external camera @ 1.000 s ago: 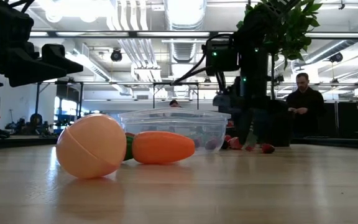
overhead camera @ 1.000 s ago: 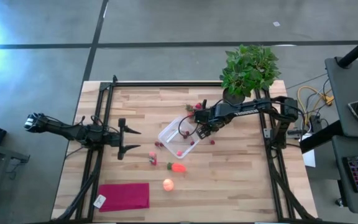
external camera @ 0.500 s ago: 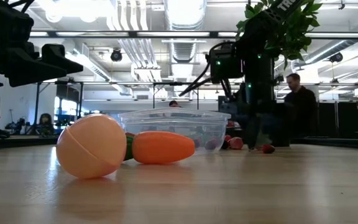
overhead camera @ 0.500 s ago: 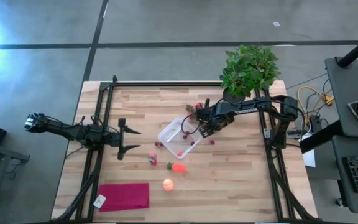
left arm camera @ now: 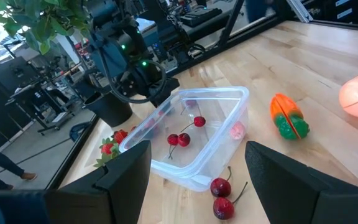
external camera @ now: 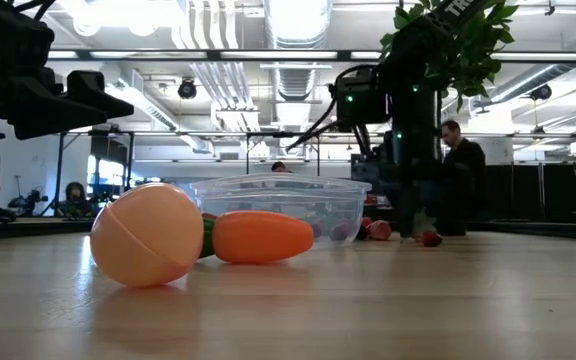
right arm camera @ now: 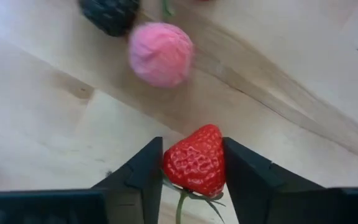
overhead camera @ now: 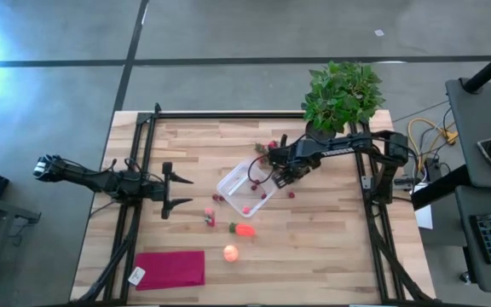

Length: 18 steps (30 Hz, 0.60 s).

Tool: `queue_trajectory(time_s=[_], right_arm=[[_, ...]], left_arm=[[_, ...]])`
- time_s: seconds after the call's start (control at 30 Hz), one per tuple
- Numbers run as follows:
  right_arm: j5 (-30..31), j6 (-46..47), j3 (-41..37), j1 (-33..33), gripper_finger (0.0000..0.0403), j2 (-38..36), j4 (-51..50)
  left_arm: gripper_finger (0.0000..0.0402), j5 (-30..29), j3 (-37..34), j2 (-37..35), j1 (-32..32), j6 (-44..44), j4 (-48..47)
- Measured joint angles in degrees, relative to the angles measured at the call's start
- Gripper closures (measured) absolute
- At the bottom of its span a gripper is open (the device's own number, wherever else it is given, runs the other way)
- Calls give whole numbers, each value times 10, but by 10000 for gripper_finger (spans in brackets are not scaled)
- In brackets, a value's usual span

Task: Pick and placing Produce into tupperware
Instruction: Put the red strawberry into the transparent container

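As it sits between the right gripper's fingers: the strawberry (right arm camera: 194, 160) is clamped from both sides, stem end toward the wrist, above the tabletop (overhead camera: 331, 247) just beside the container.
Right gripper (overhead camera: 281, 176): closed on the strawberry, at the container's far-right side, near the potted plant (overhead camera: 341, 95).
Left gripper (overhead camera: 174, 190): fingers spread wide, holding nothing, waiting at the left edge, well apart from the produce.
Container (overhead camera: 245, 189): clear, thin-walled, likely light enough to slide if bumped; cherries (left arm camera: 182, 138) and a pink piece already inside.
Loose produce: carrot (overhead camera: 245, 228) and round fruit (overhead camera: 230, 252) lie on the near side of the container; two cherries (left arm camera: 219, 197) just outside its wall; a few strawberries (left arm camera: 112, 141) by the plant pot.
Handling, strawberry: looks small, light, a bit slick; a hold across its widest part, as now, seems right.
Handling, carrot: judged stiff; best taken across the middle.
Handling, round fruit: likely to roll; needs a centred, wide hold.
Change from a second ago: right gripper has shifted slightly away from the container toward the plant; a person (external camera: 460, 170) in the background has moved.
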Motion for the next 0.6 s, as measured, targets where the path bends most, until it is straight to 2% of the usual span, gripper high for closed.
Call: queue_trajectory(time_s=[0.1,0.3,0.47,0.6], right_arm=[[-7,0,14,0,270,-3,-2],[-7,0,74,12,250,-16,-35],[-10,-4,154,50,254,-28,-55],[-48,-20,214,91,261,-19,-53]], left_arm=[[155,0,0,0,0,0,0],[155,0,0,0,0,0,0],[155,0,0,0,0,0,0],[155,0,0,1,0,0,0]])
